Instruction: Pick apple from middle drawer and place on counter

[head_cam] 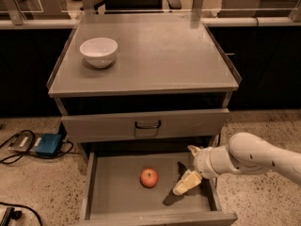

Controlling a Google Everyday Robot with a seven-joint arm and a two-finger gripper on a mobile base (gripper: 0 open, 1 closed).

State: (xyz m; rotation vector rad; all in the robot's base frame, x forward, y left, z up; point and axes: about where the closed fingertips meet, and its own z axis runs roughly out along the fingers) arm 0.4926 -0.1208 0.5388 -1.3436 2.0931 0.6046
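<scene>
The small red-orange apple (149,178) lies on the floor of the open middle drawer (117,199), near its middle. My gripper (188,167) is inside the drawer's right part, just right of the apple and apart from it. Its cream fingers (186,183) are spread open and hold nothing. The white arm reaches in from the right. The grey counter (160,55) is the cabinet's flat top, above the drawers.
A white bowl (99,51) stands on the counter's back left. The drawer above, with a dark loop handle (147,125), is closed and overhangs the back of the open drawer. A blue box (48,144) with cables lies on the speckled floor at left.
</scene>
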